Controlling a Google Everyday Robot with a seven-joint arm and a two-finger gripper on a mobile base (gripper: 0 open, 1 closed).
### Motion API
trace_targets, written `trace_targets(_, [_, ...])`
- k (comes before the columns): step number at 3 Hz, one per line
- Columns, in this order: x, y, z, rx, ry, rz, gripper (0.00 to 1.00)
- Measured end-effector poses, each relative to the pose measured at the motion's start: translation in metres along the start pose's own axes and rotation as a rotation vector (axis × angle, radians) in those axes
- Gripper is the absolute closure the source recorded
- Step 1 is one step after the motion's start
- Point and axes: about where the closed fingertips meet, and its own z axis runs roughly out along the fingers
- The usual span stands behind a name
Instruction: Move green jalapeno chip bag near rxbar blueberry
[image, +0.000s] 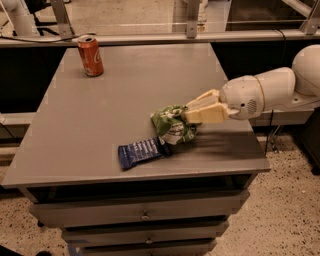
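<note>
The gripper (192, 113) is clamping the green jalapeno chip bag (171, 126) right beside the rxbar blueberry (141, 151); I'm thinking lower it gently, not onto the bar.

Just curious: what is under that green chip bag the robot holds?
The gripper grips the green chip bag from the right. Under it: the grey table and the right end of the blue bar, hidden by the bag. Whether they touch cannot be seen.
</note>
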Motion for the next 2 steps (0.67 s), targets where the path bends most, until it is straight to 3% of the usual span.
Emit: trace_targets(2, [0.037, -0.003, 0.001, -0.024, 0.056, 0.010, 1.00])
